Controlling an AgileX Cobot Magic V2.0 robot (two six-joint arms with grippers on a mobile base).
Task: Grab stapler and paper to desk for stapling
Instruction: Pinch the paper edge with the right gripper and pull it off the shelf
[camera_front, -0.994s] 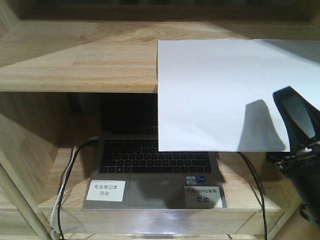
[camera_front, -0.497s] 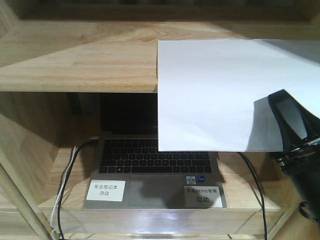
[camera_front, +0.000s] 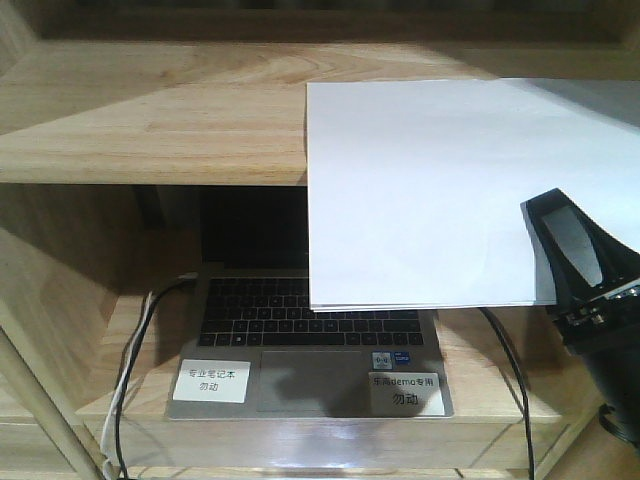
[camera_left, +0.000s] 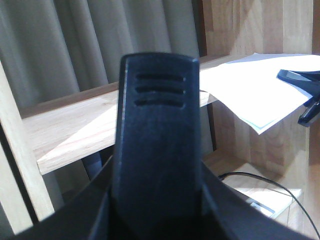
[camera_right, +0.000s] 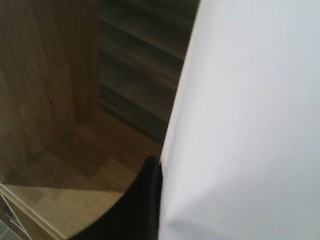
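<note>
The paper (camera_front: 430, 190) is lying on the upper shelf (camera_front: 150, 120), in the upper right of the front view. Its near part is hanging past the shelf's front edge, above the open laptop (camera_front: 300, 330). The right hand (camera_front: 560, 235) is reaching in from the right edge of the frame. One black finger is lying over the sheet's lower right corner. In the left wrist view a second dark part is showing just under that corner, so the fingers seem to be straddling it. Whether they are clenched on the sheet I cannot tell. The stapler is filling the middle of the left hand's own view. The left hand is clenched on it. The bench is not appearing in any view.

The step in hand looks like taking the sheet by that overhanging corner. To do it well, the fingers should be going far enough over the corner to be pinching a good width of the sheet. The closing should be firm. The draw should be running level and straight off the shelf, since a corner-held sheet is likely to sag. It should also be staying above the laptop and the cable (camera_front: 505, 350).
</note>
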